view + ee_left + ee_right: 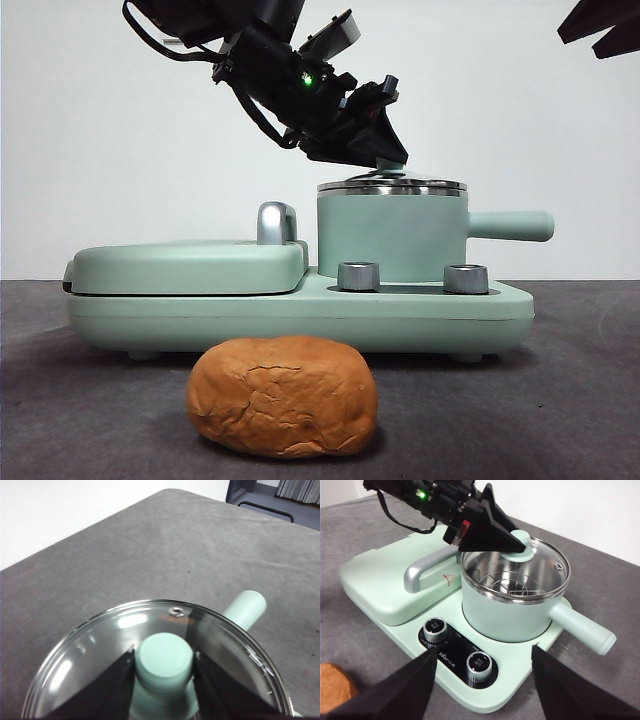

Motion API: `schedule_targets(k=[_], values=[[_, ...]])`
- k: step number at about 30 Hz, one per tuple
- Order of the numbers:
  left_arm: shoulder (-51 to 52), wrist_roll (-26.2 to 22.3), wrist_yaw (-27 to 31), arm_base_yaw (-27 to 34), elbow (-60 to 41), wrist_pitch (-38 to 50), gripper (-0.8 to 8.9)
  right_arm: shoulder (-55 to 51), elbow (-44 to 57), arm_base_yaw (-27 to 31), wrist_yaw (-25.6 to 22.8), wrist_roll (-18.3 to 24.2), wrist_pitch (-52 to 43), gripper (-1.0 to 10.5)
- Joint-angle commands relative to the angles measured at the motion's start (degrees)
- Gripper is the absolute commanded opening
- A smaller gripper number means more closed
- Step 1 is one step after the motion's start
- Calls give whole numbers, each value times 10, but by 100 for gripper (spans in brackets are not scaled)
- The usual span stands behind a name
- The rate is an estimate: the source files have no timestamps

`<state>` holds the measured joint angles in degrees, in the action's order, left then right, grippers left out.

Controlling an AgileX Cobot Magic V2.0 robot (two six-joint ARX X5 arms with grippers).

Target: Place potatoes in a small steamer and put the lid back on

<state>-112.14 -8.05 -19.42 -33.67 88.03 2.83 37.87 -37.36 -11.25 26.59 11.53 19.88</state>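
The lid-removal step is judged to be in hand. In the front view, the left gripper is seen coming down from the upper left of the frame onto the lid, and in the left wrist view its two jaws are pressed against both sides of the mint-green knob, so the knob is held between them. In the right wrist view the lid still sits flat on the rim of the small steamer. The steamer stands on the mint-green cooker base, right of centre. The bread roll lies on the table at the lower centre, just in front of the base. The right gripper is held part open and empty, away from the work. Next, the lid needs to be carried aside and the bread roll gripped.
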Motion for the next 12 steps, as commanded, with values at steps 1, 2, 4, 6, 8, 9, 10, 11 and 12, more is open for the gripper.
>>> schedule_targets(k=[1,2,4,6,8,9,10,11,12], values=[[-15,1,3,-2,16,6,16,2,-12,-3,-1,-7,-6,299],[-15,1,3,-2,16,6,14,2,-12,-3,-1,-7,-6,299],[-15,0,3,-2,16,6,14,2,-12,-3,-1,-7,-6,299],[-15,0,3,-2,16,6,14,2,-12,-3,-1,-7,-6,299],[-15,0,3,-2,16,6,14,2,-12,-3,-1,-7,-6,299],[-15,0,3,-2,16,6,14,2,-12,-3,-1,-7,-6,299],[-15,-1,3,-2,16,6,14,2,-12,-3,-1,-7,-6,299],[-15,0,3,-2,16,6,14,2,-12,-3,-1,-7,-6,299],[-15,0,3,-2,16,5,14,2,-12,-3,-1,-7,-6,299]])
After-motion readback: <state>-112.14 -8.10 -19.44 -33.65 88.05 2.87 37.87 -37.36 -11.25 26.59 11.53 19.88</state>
